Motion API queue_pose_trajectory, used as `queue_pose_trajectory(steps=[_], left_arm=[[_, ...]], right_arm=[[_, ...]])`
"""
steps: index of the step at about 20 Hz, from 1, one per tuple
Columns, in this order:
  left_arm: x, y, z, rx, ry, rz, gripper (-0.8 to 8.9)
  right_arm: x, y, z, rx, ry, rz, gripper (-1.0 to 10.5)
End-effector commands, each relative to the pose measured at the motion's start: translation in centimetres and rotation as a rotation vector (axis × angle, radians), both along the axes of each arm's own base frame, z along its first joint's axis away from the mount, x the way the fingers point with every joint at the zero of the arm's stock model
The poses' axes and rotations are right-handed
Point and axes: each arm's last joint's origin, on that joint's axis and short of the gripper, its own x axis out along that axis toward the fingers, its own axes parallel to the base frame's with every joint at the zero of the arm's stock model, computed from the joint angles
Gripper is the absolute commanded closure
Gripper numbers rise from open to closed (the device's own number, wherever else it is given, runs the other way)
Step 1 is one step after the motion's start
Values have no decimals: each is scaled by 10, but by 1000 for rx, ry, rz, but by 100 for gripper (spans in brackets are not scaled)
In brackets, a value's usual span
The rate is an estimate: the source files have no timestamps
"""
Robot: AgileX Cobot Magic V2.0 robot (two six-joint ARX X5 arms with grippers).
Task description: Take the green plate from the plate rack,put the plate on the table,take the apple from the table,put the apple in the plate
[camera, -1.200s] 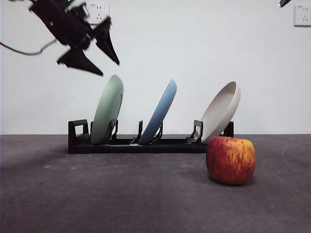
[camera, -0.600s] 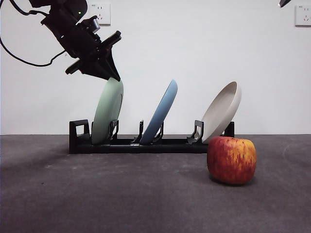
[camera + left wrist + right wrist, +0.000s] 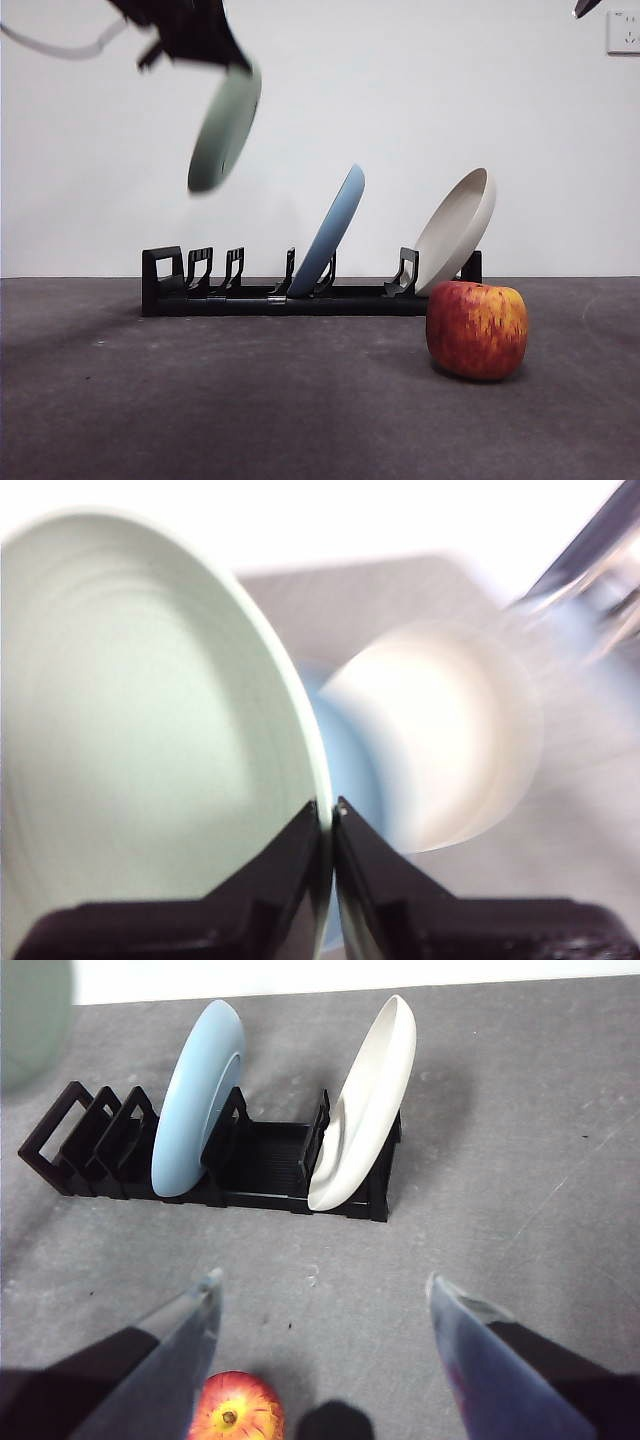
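Note:
My left gripper [image 3: 235,62] is shut on the rim of the green plate [image 3: 224,128] and holds it in the air, well above the left end of the plate rack [image 3: 290,297]. In the left wrist view the jaws pinch the edge of the green plate [image 3: 150,740]. The apple [image 3: 476,329] stands on the table [image 3: 250,400] in front of the rack's right end. My right gripper [image 3: 322,1290] is open, high above the apple [image 3: 236,1406]; it shows only as a tip [image 3: 584,6] in the front view.
A blue plate [image 3: 328,231] leans in the middle of the rack and a beige plate [image 3: 455,230] at its right end. Both also show in the right wrist view, the blue plate [image 3: 198,1092] and the beige plate [image 3: 365,1100].
My left gripper closed on the green plate's top rim and lifted it out of the rack's left slots, nearly straight up. The right arm has not moved.

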Motion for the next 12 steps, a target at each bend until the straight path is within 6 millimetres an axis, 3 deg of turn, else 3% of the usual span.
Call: queue_pose_trajectory(steps=[1, 4, 6, 9, 12], left_arm=[[-32, 5, 37, -50, -87, -99, 822], [-88, 14, 77, -87, -137, -219, 822], [-129, 18, 93, -9, -195, -264, 822], [-181, 23, 100, 142, -206, -280, 821], [-211, 17, 97, 309, -174, -256, 821]], right_arm=[[1, 0, 1, 5, -2, -5, 600], [1, 0, 1, 7, 0, -6, 600], [1, 0, 1, 7, -1, -6, 600], [1, 0, 1, 6, -2, -8, 601], [1, 0, 1, 5, -2, -10, 601]])
